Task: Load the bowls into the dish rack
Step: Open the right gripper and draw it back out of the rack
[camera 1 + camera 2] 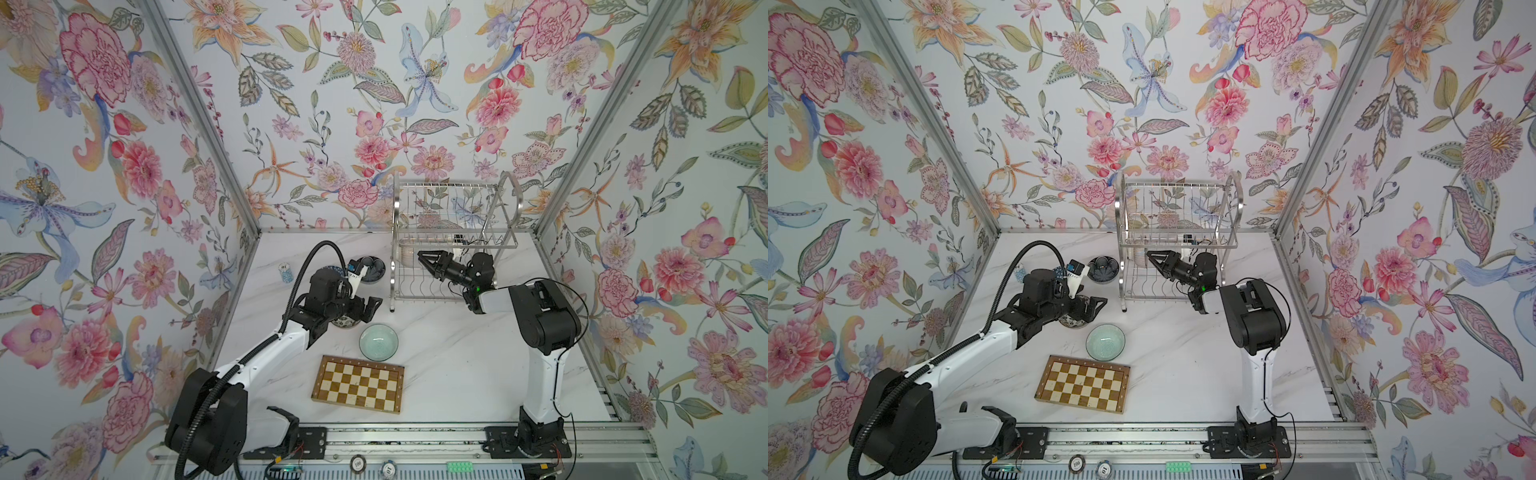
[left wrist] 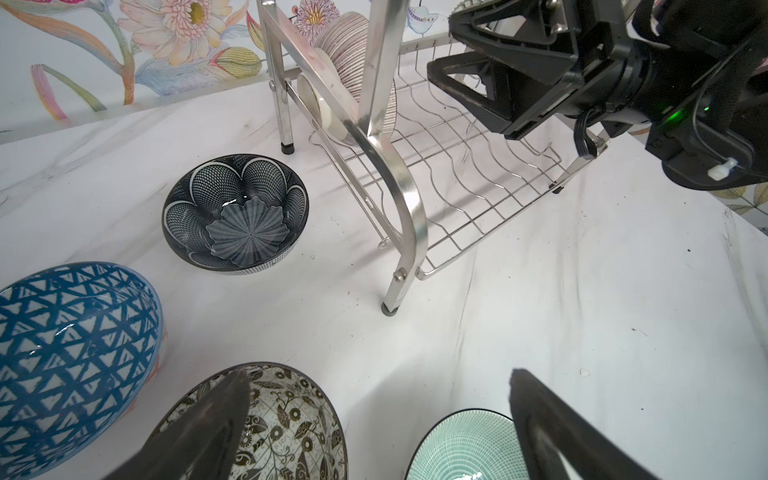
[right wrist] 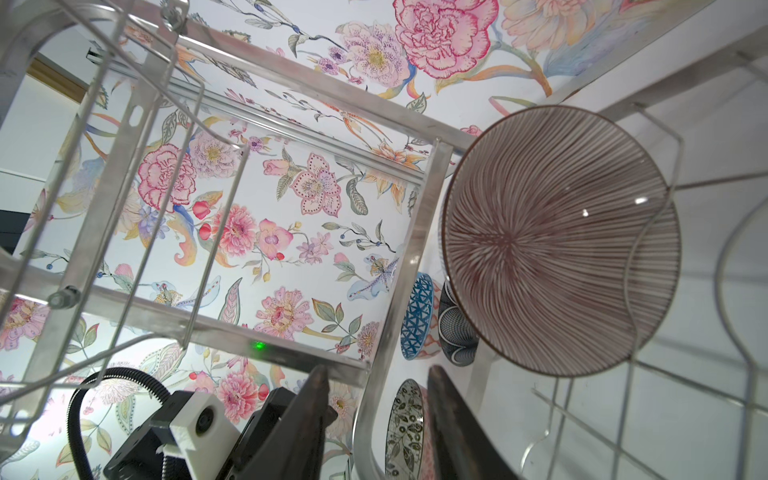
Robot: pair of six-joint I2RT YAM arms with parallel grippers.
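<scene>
Step in hand: release. Pink radial-lined bowl (image 3: 557,241), glazed ceramic, stands on edge in the lower tier of the steel-wire dish rack (image 2: 409,208) by the worktop's far edge. Right fingers (image 3: 449,415) parted, empty, just beside it. Left fingers (image 2: 216,415) spread wide above the black-and-white floral bowl (image 2: 291,419). Next, likely: descend, pinch its rim.

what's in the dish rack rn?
Dish rack lower tier: one pink radial-lined bowl on edge, right end effector beside it, jaws parted. Upper tier: no bowl seen. Behind the right arm: covered.
</scene>
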